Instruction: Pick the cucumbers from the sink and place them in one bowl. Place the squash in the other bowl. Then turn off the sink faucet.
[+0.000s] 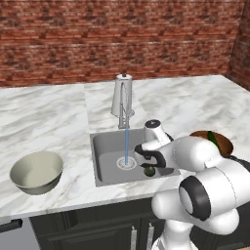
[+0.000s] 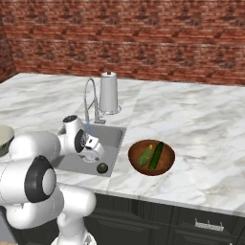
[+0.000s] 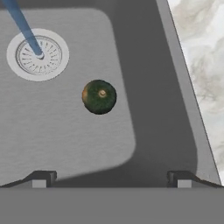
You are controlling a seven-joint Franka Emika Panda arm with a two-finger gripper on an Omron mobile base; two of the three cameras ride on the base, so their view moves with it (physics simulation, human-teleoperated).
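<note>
The tool [image 3: 111, 178] hangs over the square grey steel sink [image 3: 144, 65] with its dark fingertips [image 3: 40, 178] spread wide apart, gripping nothing. Directly ahead of it, on the basin floor, sits the small round dark green squash [image 3: 99, 96], untouched. Beyond the squash a blue water stream [image 3: 24, 27] falls onto the round white-rimmed drain [image 3: 38, 55] from the tall silvery-white faucet [image 1: 123, 100]. Off to the tool's side on the marble bench [image 2: 201, 119], the shallow reddish-brown wooden bowl [image 2: 165, 167] holds both green cucumbers [image 2: 156, 155]. The deep pale grey-beige bowl [image 1: 36, 172] stands well apart across the sink.
</note>
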